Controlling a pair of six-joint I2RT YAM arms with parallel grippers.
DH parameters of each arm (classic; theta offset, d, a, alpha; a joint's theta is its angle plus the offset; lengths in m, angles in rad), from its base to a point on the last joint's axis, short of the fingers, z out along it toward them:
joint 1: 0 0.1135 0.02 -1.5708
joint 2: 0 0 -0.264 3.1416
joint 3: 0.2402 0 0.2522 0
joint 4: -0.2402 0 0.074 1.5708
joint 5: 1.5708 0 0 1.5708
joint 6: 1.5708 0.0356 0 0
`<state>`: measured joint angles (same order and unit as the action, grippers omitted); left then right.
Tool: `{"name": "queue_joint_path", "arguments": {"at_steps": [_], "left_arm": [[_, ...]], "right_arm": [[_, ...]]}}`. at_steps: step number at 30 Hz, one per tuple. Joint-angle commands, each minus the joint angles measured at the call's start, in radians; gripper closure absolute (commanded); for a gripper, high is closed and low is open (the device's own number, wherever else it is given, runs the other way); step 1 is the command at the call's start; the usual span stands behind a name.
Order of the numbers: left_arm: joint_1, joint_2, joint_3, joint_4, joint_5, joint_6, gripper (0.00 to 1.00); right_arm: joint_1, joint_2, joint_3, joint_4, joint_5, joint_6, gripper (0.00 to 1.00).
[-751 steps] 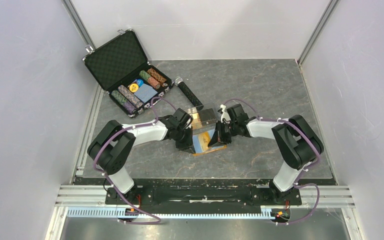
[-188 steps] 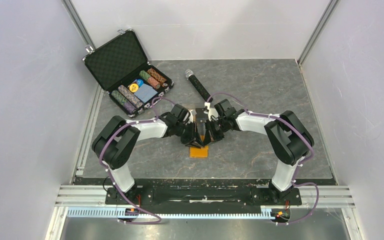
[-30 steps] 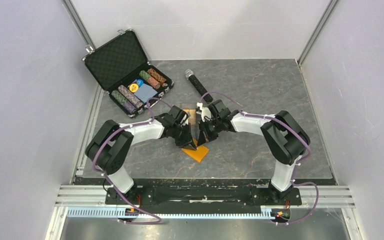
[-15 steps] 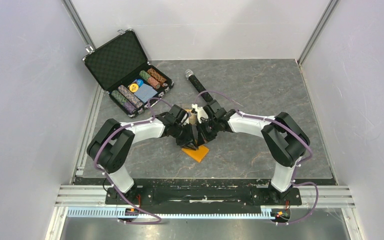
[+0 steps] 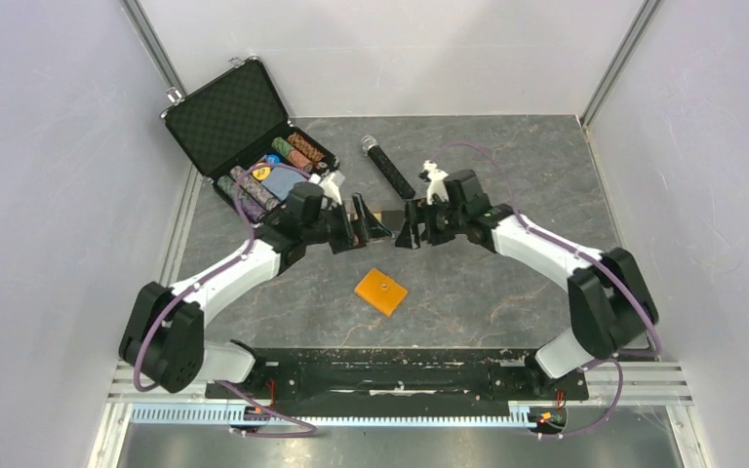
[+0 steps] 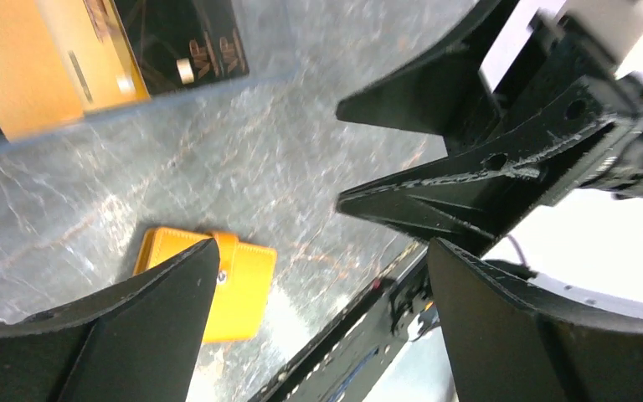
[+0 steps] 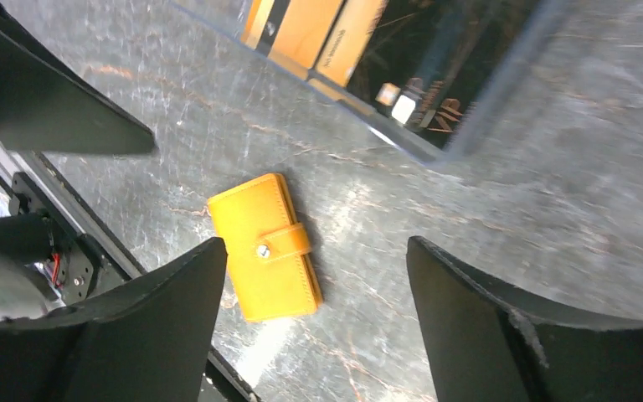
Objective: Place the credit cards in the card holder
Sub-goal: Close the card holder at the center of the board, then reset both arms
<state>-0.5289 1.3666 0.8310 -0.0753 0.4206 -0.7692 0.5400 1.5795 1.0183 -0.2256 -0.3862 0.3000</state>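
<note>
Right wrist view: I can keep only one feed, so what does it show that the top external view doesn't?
Only right wrist: the print on the gold and black cards, close up. Only top external: the open chip case and the microphone. Both: the closed orange wallet lying flat on the table.
</note>
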Motion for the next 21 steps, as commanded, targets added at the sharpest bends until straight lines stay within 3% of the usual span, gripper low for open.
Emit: {"name": "queue_joint_path", "arguments": {"at_steps": [1, 8, 13, 21], "left_arm": [[0.095, -0.079, -0.053, 0.214, 0.084, -0.102, 0.0], [0.225, -0.17, -0.081, 0.233, 0.077, -0.104, 0.0], [0.266, -0.199, -0.09, 0.226, 0.057, -0.008, 0.0], [0.271, -0.262, -0.094, 0.14, -0.198, 0.17, 0.0]], "right_arm": [[-0.112, -0.117, -0.133, 0.129, -0.043, 0.09, 0.14], [-0.274, -0.196, -0.263, 0.2, -0.113, 0.151, 0.04], [-0.318, -0.252, -0.289, 0.192, -0.059, 0.114, 0.02], [-0.324, -0.359, -0.27, 0.098, 0.16, -0.018, 0.02]]}}
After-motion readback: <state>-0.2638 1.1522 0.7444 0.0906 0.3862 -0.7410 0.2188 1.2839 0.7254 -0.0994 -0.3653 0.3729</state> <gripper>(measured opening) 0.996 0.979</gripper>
